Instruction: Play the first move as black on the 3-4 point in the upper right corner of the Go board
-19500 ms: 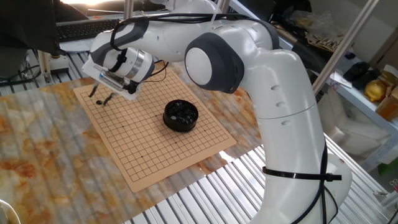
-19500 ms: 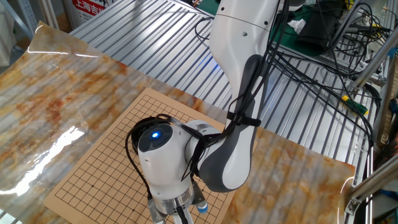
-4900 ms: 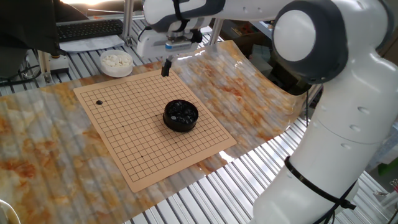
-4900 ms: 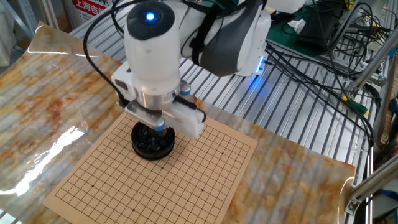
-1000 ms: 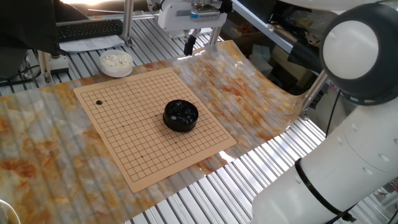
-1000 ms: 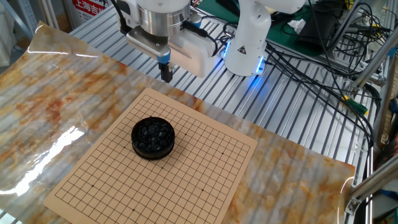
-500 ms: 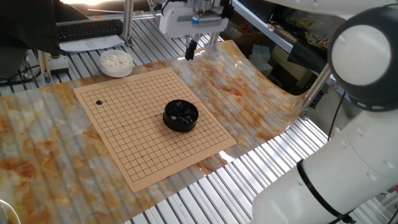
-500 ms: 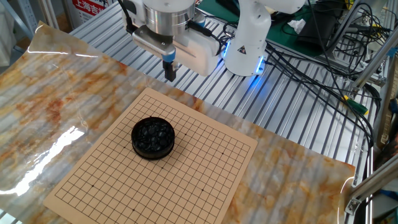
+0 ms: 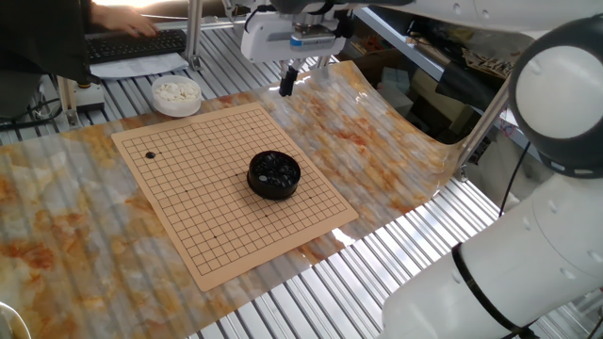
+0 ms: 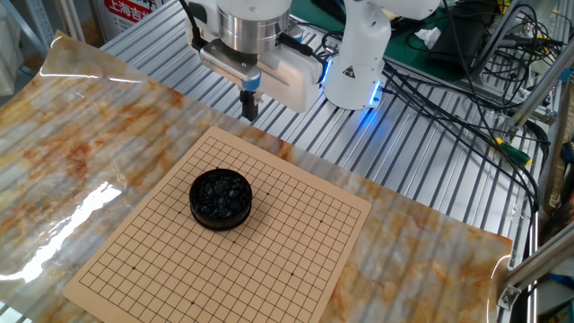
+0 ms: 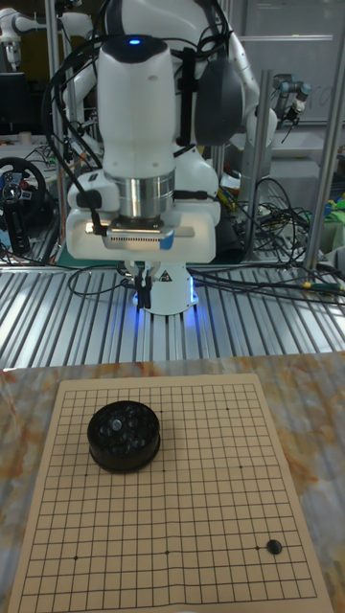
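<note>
— Where is the black stone (image 9: 150, 155)?

— It lies flat on the Go board (image 9: 311, 221), on a line crossing near one corner, a few lines in from each of the two nearest edges. In the tall fixed view that is the near right corner (image 11: 274, 547). It is a round disc, so it has no long axis and points no way; its flat face is up. I cannot count the lines surely enough to name the crossing.

— And the gripper (image 9: 286, 83)?

— It hangs high above the board, well apart from the stone, fingers pointing down. The fingers sit close together with nothing seen between them, so it looks closed and empty.

— What else is on the board?

— A black bowl (image 9: 274, 175) of dark stones stands near its middle. A white bowl (image 9: 176, 94) of white stones stands off the board, just beside the middle of one of the two edges nearest the black stone.
</note>
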